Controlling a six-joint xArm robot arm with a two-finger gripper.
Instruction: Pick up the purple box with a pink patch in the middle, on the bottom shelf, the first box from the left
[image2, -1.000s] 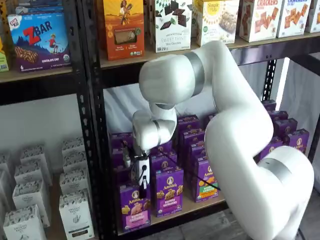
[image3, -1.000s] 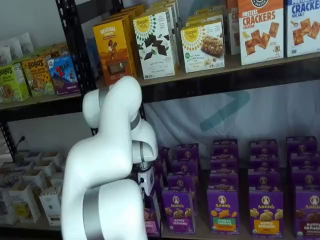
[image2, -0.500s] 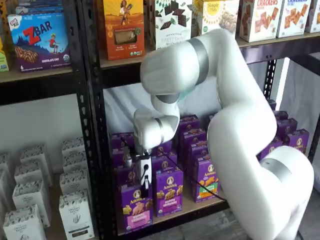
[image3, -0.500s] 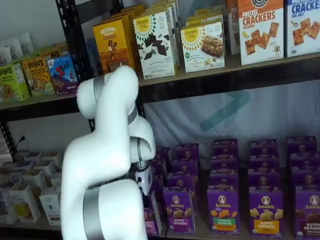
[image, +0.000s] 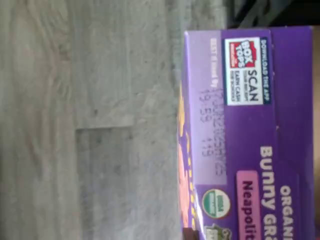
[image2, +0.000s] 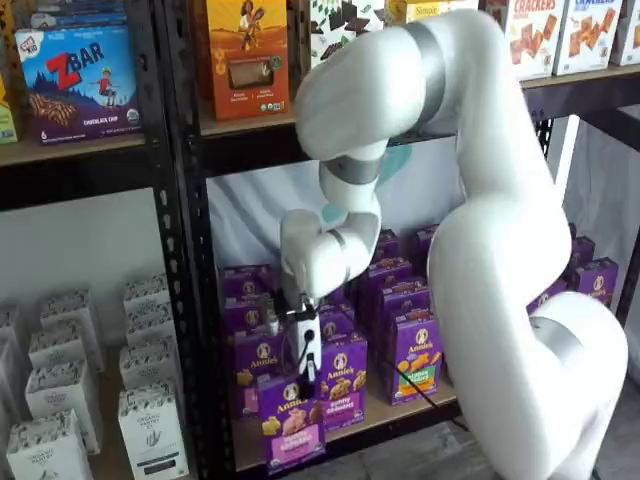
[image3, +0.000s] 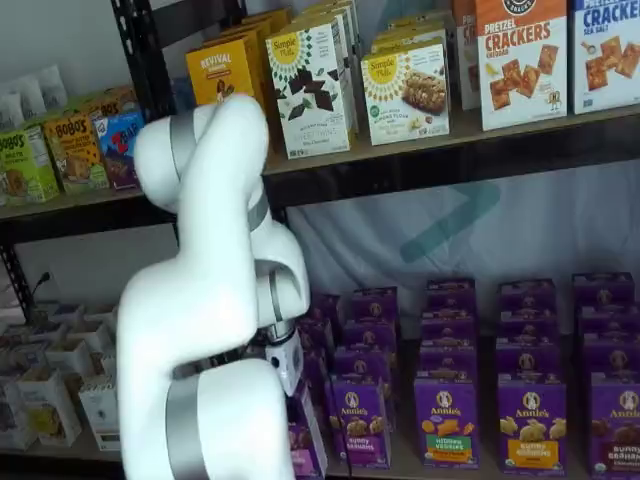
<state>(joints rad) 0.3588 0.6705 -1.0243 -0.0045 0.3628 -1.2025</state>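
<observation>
The purple box (image2: 291, 424) sits in the claw (image2: 306, 375), whose black fingers are closed on its top. In a shelf view the box hangs past the front edge of the bottom shelf (image2: 385, 418), at the left end of that edge, with its lower part below board level. The wrist view shows the box's top panel (image: 250, 135) over grey wood-look floor (image: 90, 120), which fits a box already clear of the board. The step in hand looks like the withdrawal. To do it well, the arm should draw straight back from the rack, keep the carton upright, and stay clear of the black upright post (image2: 190, 300) just beside it and the neighbouring carton with the magenta band (image2: 343, 384). The grip is high and narrow, so slow, steady motion guards against swing.
</observation>
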